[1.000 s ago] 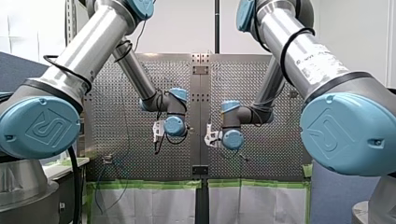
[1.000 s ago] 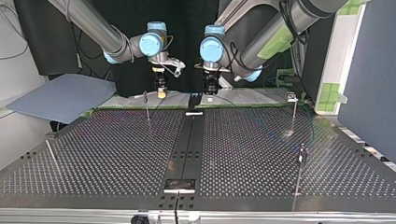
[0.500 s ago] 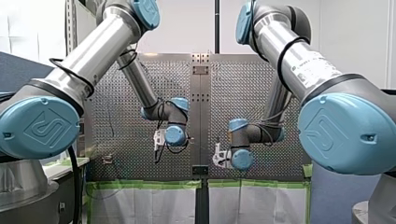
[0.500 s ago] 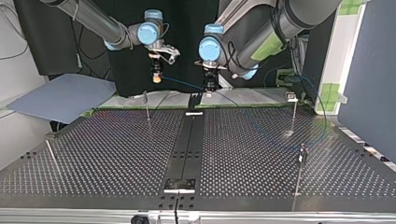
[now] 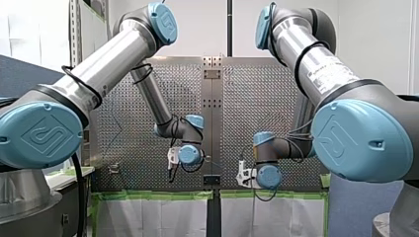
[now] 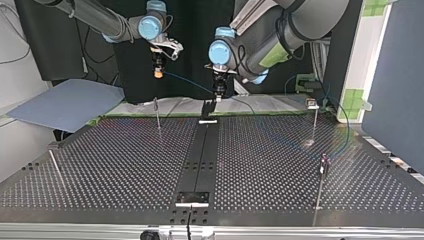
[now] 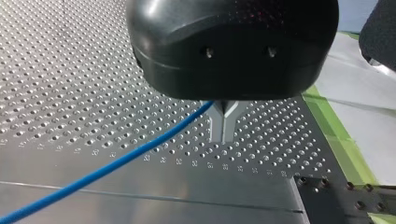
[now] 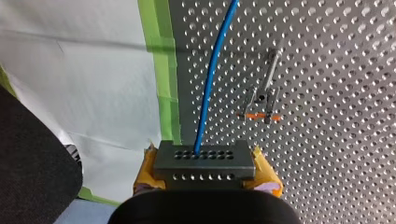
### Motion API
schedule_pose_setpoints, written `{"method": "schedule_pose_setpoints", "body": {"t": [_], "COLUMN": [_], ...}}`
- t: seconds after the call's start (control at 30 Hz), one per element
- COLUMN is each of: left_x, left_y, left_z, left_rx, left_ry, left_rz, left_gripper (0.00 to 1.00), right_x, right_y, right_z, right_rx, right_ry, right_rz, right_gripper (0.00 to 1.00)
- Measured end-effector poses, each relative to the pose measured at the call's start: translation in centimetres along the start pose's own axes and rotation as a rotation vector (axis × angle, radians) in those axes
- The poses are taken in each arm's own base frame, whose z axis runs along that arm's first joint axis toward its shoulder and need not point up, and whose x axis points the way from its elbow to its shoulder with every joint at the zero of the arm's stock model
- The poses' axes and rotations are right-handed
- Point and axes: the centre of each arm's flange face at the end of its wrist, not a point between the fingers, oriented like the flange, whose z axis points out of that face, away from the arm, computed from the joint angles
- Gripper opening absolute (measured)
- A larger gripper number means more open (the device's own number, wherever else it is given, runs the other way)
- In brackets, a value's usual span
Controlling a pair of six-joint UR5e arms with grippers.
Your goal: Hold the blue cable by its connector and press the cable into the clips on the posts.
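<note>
Right gripper [image 8: 204, 175] clamps the grey connector [image 8: 205, 157] between yellow pads [image 8: 266, 170]. Blue cable [image 8: 212, 79] spans to left gripper [image 7: 223, 121], whose metal fingers are pinched on it, both held above the perforated table [image 6: 125, 165].

1. Two arms: my left arm [image 5: 113, 59], my right arm [image 5: 321, 64].
2. Two grippers: left gripper [image 7: 223, 126], right gripper [image 8: 206, 169].
3. One cable [image 8: 210, 84].
4. One connector [image 8: 204, 157].
5. Several posts [image 6: 157, 114] [image 6: 314, 120] [image 6: 321, 185] plainly seen in the top view.
6. One table [image 6: 125, 165].
</note>
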Motion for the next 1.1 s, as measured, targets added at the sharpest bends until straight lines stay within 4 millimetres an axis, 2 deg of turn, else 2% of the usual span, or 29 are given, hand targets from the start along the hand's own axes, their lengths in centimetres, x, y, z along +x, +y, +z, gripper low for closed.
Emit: {"method": "schedule_pose_setpoints", "body": {"t": [0.13,0.37,0.5,0.67,0.93,1.1], "left_x": [0.1,1.7,1.4,1.1,3.5,5.6], "left_y": [-0.9,-3.2,-4.8,-5.8,-7.7,-9.6], "left_z": [0.2,0.5,0.7,0.8,1.6,1.4], "left_rx": [0.01,0.021,0.038,0.035,0.044,0.066], "left_ry": [-0.005,0.002,-0.017,-0.031,-0.001,0.029], "left_rz": [0.0,0.007,-0.007,-0.02,-0.012,0.006], "left_gripper": [0.0,0.0,0.0,0.0,0.0,0.0], "right_x": [0.3,1.2,1.5,1.3,-1.3,-0.8], "right_y": [1.1,2.6,3.4,4.8,8.1,9.6], "right_z": [0.8,2.4,3.1,4.0,5.5,7.0], "right_rx": [-0.016,-0.023,-0.027,-0.044,-0.066,-0.078], "right_ry": [0.017,0.059,0.067,0.067,0.017,0.032], "right_rz": [0.008,0.024,0.028,0.034,0.026,0.033], "right_gripper": [0.0,0.0,0.0,0.0,0.0,0.0]}}
